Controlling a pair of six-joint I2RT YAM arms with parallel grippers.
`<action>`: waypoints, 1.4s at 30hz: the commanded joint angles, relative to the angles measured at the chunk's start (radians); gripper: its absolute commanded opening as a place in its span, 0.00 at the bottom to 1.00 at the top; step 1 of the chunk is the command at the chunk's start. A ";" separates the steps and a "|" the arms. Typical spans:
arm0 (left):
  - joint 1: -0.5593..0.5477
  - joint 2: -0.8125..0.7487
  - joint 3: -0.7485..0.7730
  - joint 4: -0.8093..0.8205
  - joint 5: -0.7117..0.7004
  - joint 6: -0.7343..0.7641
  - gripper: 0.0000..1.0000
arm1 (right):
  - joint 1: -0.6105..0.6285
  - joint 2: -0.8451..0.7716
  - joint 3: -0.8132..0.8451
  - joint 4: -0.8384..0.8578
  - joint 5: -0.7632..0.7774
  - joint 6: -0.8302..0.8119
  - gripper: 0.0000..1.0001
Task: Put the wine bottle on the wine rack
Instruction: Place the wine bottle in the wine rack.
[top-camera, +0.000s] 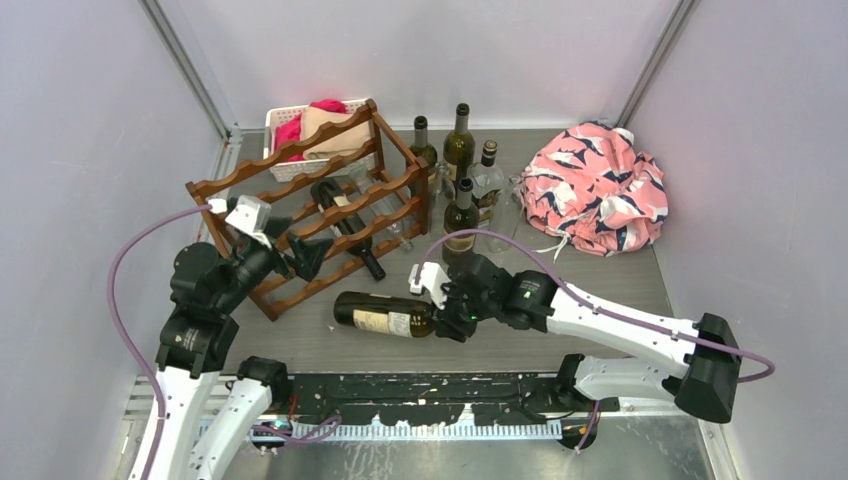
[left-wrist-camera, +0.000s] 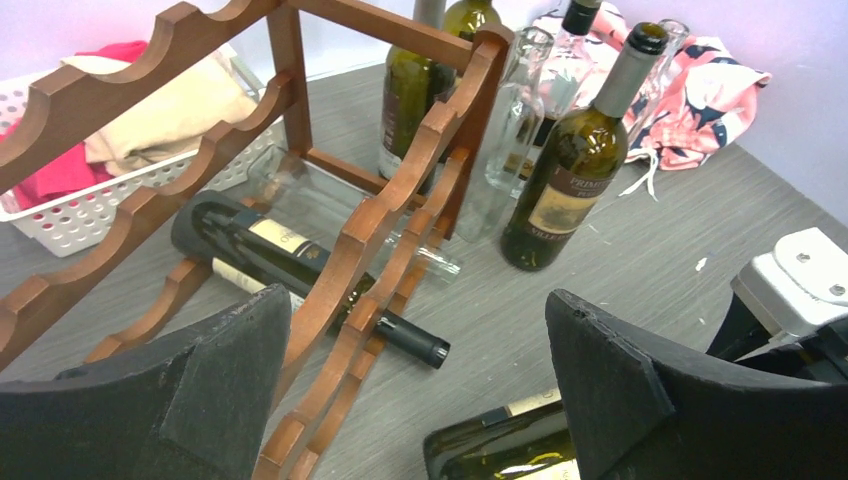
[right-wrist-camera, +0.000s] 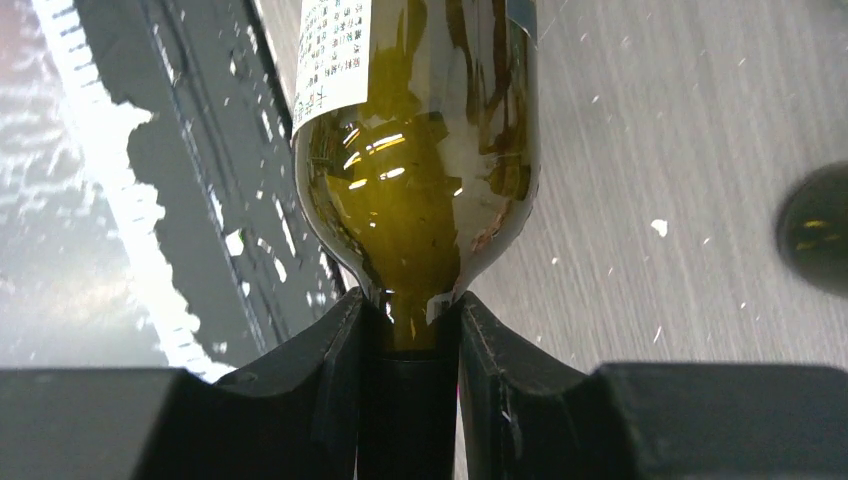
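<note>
Toward 6 o'clock on the table: a dark green glass wine bottle (top-camera: 385, 315) with a cream paper label lies on its side, base toward 9 o'clock and neck toward 3 o'clock; it is outside the rack, near the rack's front foot, and whether it rests on the surface or sits just above it cannot be told.
Right gripper (top-camera: 440, 305): clenched on that bottle's neck, just below the shoulder; the wrist view shows a black finger pressed on each side of the neck.
Left gripper (top-camera: 300, 258): spread wide and holding nothing, at 9 o'clock, just in front of the rack's front rails.
Wine rack (top-camera: 345, 215): reddish-brown wood, open frame with wavy scalloped rails in tiers, standing at 10 o'clock.
Inside the rack: a black-capped dark bottle (top-camera: 345, 225) lies in a lower tier, its neck poking out past the front rails toward 5 o'clock.
Standing bottles (top-camera: 460, 140): a cluster of green and clear glass ones at 12 o'clock, just beside the rack's right end.
White slotted plastic basket (top-camera: 285, 120): at 11 o'clock behind the rack, holding red and tan cloth.
Pink patterned fabric bundle (top-camera: 595, 185): at 2 o'clock.
Table (top-camera: 600, 280): grey, wood-grain surface.
</note>
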 joint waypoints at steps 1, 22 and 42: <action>-0.001 -0.066 -0.036 0.133 -0.043 0.056 0.97 | 0.062 -0.017 0.026 0.398 0.108 0.093 0.01; 0.002 -0.143 -0.103 0.157 -0.050 0.093 0.97 | 0.090 0.158 -0.039 0.720 0.139 0.325 0.01; 0.003 -0.151 -0.108 0.167 -0.007 0.091 0.97 | 0.102 0.288 0.001 0.861 0.299 0.422 0.01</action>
